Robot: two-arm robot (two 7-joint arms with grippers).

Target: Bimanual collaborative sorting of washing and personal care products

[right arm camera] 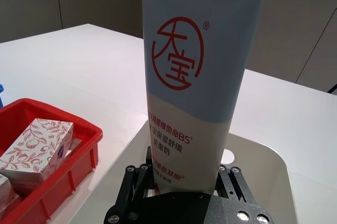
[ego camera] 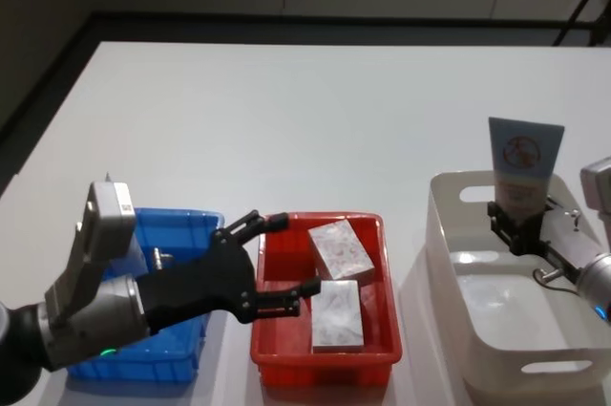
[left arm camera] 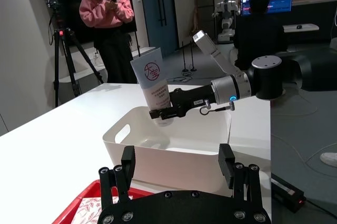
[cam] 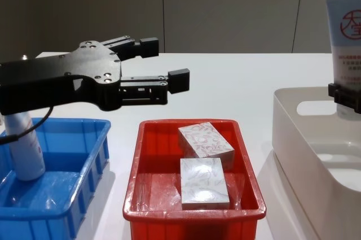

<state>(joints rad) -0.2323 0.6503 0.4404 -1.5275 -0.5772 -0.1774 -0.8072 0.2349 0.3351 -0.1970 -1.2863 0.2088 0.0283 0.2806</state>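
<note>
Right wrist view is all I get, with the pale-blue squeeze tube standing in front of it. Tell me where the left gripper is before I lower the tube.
Observer: The left gripper hovers open, holding nothing, above the left side of the red plastic bin.
Operator: Report what lies left of that bin.
Observer: A blue plastic bin, with a whitish bottle standing upright in it.
Operator: Last, say what I am hanging over.
Observer: The right gripper holds the pale-blue squeeze tube upright over the far end of the white plastic tub.
</note>
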